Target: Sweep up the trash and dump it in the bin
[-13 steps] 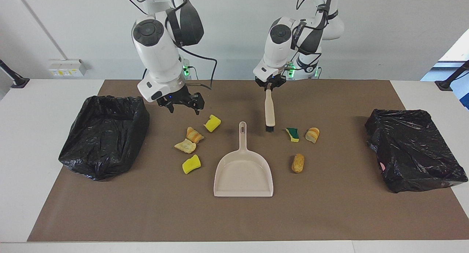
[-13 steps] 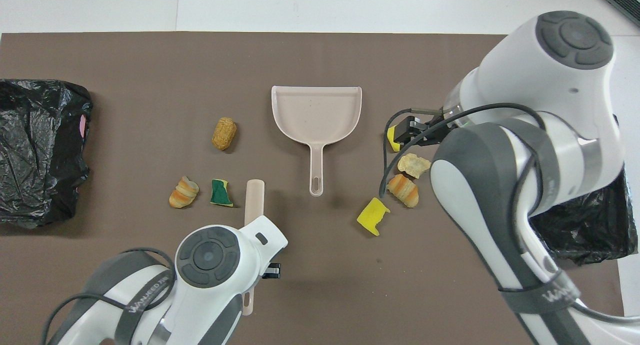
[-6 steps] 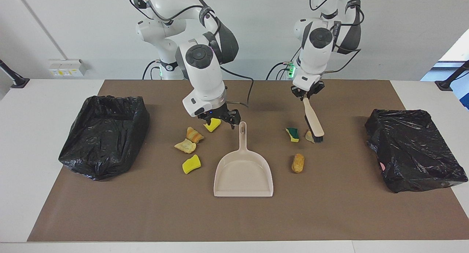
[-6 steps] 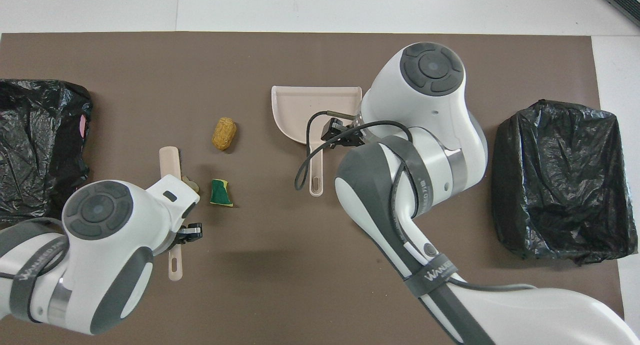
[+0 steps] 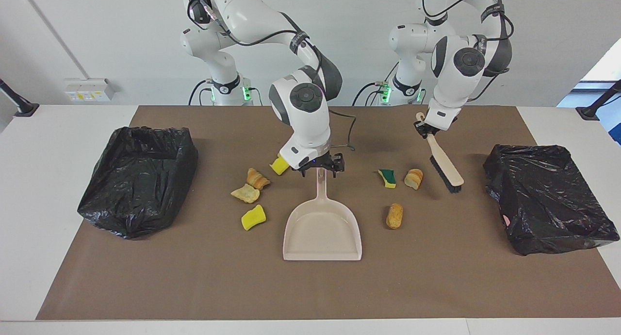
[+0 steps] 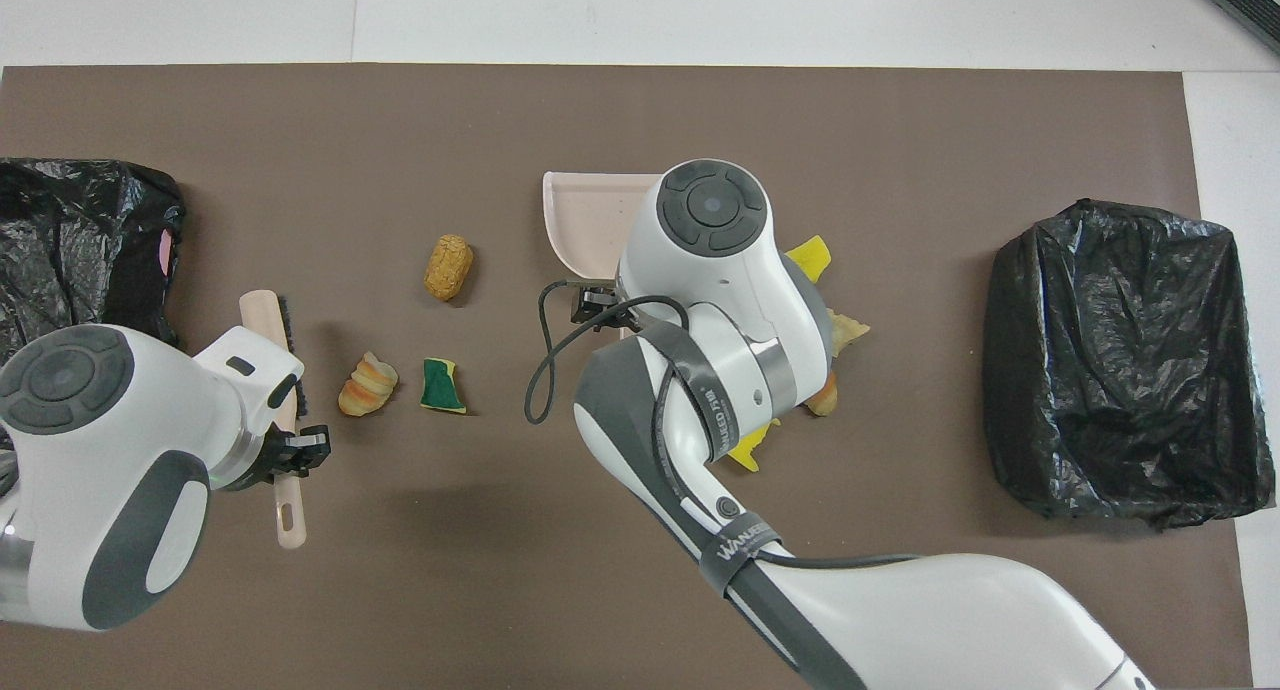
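Seven trash scraps [image 5: 253, 193] are lying on the bench beside the dustpan [image 5: 322, 230].
The right gripper [image 5: 319, 168] is hovering, spread, at the dustpan handle's tip; the left gripper [image 5: 426, 130] is pinching the brush [image 5: 442, 162], tilted near the bread chunk [image 5: 413, 178].

A robotics lab or test room, plainly furnished. Two white, grey-jointed robot arms [image 5: 305, 107] are mounted at the edge of a long white table [image 5: 58, 131] covered by a flat brown mat [image 5: 310, 286]. Loose black cables [image 5: 271, 31] loop along the arms, and small green lights [image 5: 246, 93] glow at their bases. The wall is bare white, with one white power socket strip [image 5: 89, 89] fixed low (nothing domestic shows). Black clamp mounts [image 5: 17, 104] sit at the table's ends.
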